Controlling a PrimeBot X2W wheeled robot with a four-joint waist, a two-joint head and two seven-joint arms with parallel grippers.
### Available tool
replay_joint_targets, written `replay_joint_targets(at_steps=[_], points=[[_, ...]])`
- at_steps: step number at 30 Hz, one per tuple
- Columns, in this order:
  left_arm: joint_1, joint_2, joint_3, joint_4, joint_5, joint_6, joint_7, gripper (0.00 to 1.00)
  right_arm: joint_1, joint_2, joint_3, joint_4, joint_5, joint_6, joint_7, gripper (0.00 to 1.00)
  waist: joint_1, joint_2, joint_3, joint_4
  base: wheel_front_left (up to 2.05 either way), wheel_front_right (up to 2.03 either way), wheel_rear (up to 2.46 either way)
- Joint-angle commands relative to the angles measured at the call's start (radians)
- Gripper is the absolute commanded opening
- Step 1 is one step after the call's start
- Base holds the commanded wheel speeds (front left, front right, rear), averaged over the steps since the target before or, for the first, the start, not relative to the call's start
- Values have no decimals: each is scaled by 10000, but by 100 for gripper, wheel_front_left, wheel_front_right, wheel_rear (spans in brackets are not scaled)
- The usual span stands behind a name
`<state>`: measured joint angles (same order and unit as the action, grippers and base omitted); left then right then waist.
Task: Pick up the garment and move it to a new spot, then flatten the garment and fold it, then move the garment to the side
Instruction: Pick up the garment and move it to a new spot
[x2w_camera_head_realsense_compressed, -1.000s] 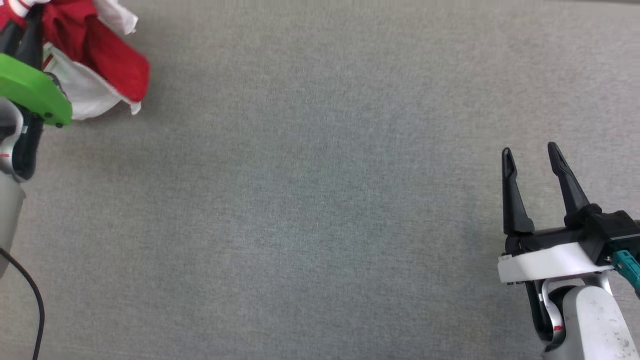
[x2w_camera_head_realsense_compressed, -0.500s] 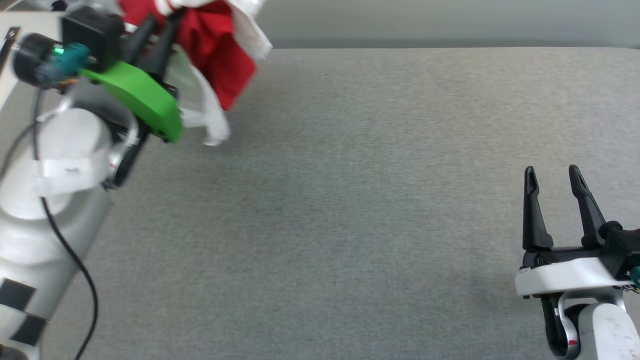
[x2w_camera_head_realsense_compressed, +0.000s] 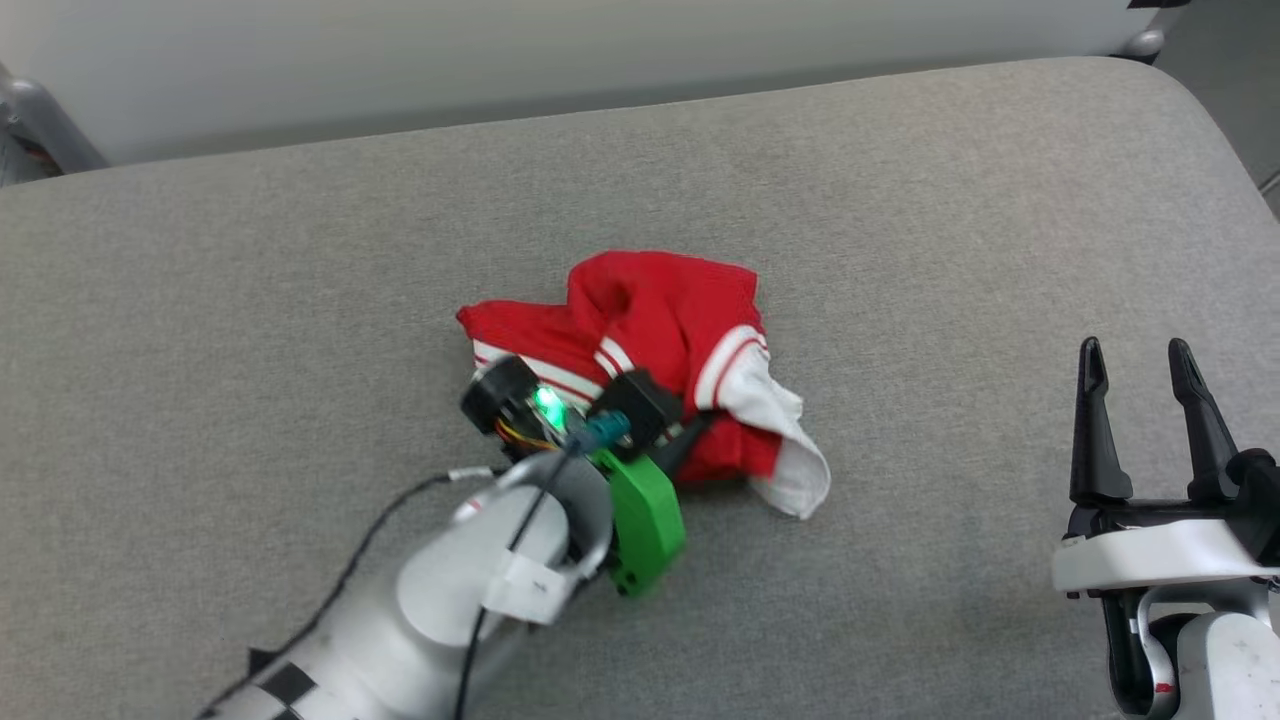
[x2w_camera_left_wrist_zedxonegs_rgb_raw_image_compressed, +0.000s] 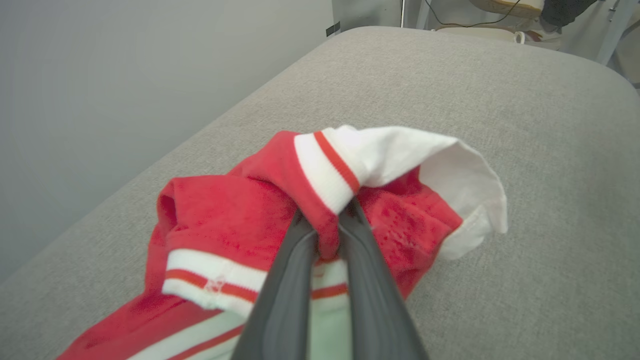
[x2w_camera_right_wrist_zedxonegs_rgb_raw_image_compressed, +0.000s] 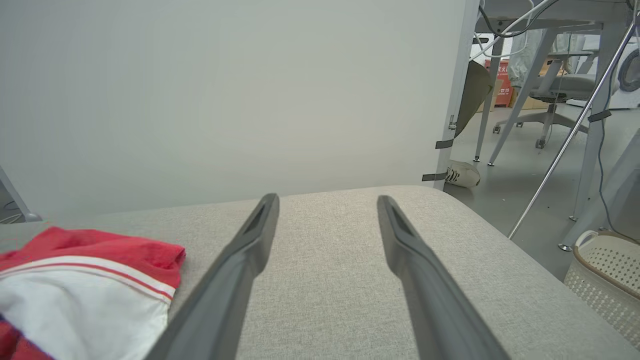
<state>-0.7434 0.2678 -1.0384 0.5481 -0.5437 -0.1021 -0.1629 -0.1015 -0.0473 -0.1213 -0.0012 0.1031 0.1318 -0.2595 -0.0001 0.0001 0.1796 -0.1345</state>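
The garment (x2w_camera_head_realsense_compressed: 660, 330) lies crumpled near the middle of the grey padded table (x2w_camera_head_realsense_compressed: 300, 260): red cloth, red-white striped trim, a white sleeve sticking out at its right. My left gripper (x2w_camera_head_realsense_compressed: 690, 432) reaches into its near side, shut on a fold of the red cloth. In the left wrist view the two dark fingers (x2w_camera_left_wrist_zedxonegs_rgb_raw_image_compressed: 290, 280) pinch the garment (x2w_camera_left_wrist_zedxonegs_rgb_raw_image_compressed: 220, 220) just below a striped cuff. My right gripper (x2w_camera_head_realsense_compressed: 1140, 355) stands open at the lower right, empty, well clear of the cloth. The right wrist view has the garment (x2w_camera_right_wrist_zedxonegs_rgb_raw_image_compressed: 85, 280) at its lower left, beside the open gripper (x2w_camera_right_wrist_zedxonegs_rgb_raw_image_compressed: 325, 200).
A pale wall runs behind the table's far edge (x2w_camera_head_realsense_compressed: 600, 105). The table's right end is rounded (x2w_camera_head_realsense_compressed: 1200, 110). Off that end the right wrist view has a white perforated basket (x2w_camera_right_wrist_zedxonegs_rgb_raw_image_compressed: 605, 280) on the floor, metal desk legs (x2w_camera_right_wrist_zedxonegs_rgb_raw_image_compressed: 530, 90) and an office chair (x2w_camera_right_wrist_zedxonegs_rgb_raw_image_compressed: 560, 90).
The head camera has swung, so the whole picture shifted. The garment, hanging lifted from my left gripper at the upper left before, now rests on the table, still gripped. My right gripper stays open.
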Motion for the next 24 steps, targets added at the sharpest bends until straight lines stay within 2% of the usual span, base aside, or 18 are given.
replay_joint_targets(at_steps=[1,6,7,11,16,18,24], points=[[317,-339,-200,302,-16,-52,-63,0,96,-30,43,18,91,-11,-23,100,1,-1,116,-207,0,0,0],[738,-1257,-651,1486,-94,-125,-340,0,107,-30,198,111,162,-11,-23,100,1,-1,199,-266,0,0,0],[775,-1401,-621,1711,-153,-125,-446,100,109,-30,220,141,178,-11,-23,100,1,-1,205,-245,0,0,0],[753,-1709,-462,2273,-246,-100,-778,100,145,-30,282,245,147,-11,-23,100,1,-1,123,-51,0,0,0],[713,-1788,79,2375,-411,-52,-962,100,235,-30,280,332,93,-11,-23,100,1,-1,-166,341,0,0,0],[735,-1717,461,2103,-452,-6,-979,100,288,-30,251,358,79,-11,-23,100,1,-1,-316,541,0,0,0],[1322,-1026,1500,891,-157,11,-986,100,557,-30,167,428,-33,-11,-23,100,1,-1,-879,1194,0,0,0]])
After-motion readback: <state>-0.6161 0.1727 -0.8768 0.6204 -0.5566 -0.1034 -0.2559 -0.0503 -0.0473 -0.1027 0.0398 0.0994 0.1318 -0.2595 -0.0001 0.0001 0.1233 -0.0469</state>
